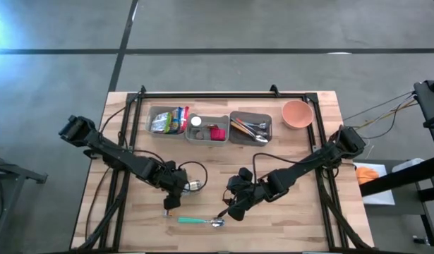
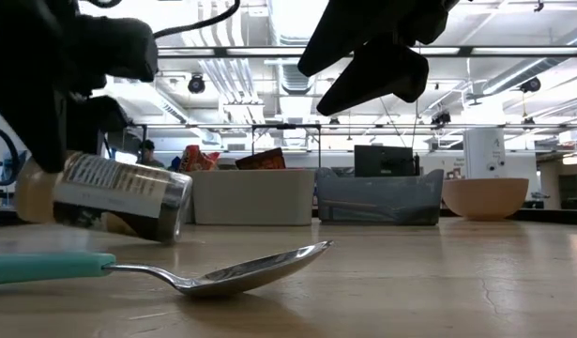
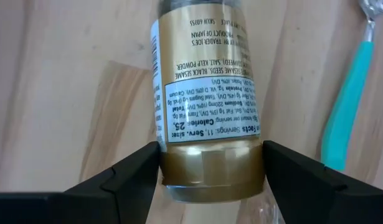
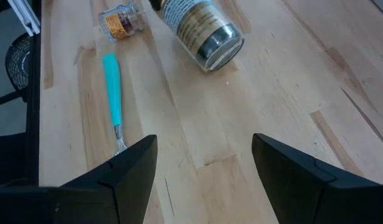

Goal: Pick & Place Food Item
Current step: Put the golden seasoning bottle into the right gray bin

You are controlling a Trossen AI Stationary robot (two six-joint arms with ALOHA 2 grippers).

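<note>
Left gripper [image 3: 210, 171] clamped on a seasoning jar [image 3: 207, 93]: both fingers [image 3: 132, 177] press the gold-covered cap end, jar lying between the jaws, pointing away from the wrist. Low view shows the jar [image 2: 110, 197] tilted, base end [image 2: 178, 208] dipping toward the wood table [image 2: 438, 282], the rest lifted. Probably gripped sideways because it lay on its side. In the high view the gripper [image 1: 176, 185] sits left of centre, glass base [image 1: 195, 185] poking out past the jaws.

Right gripper [image 4: 203, 165] spread wide, nothing between the fingers; hovers above the table, jar [image 4: 200, 31] ahead of its jaws. Looks like waiting, leaving room for the left arm.

Teal-handled spoon [image 1: 199, 221] lies flat just beyond the jar, off to one side of the left jaws, apart from it. A small spice bottle [image 4: 121, 18] lies beside the spoon's handle end.

Three bins [image 1: 209, 128] and a pink bowl [image 1: 297, 113] sit well ahead of both grippers at the far edge. Target likely one of these; cannot tell which. Jar held, not yet carried.
</note>
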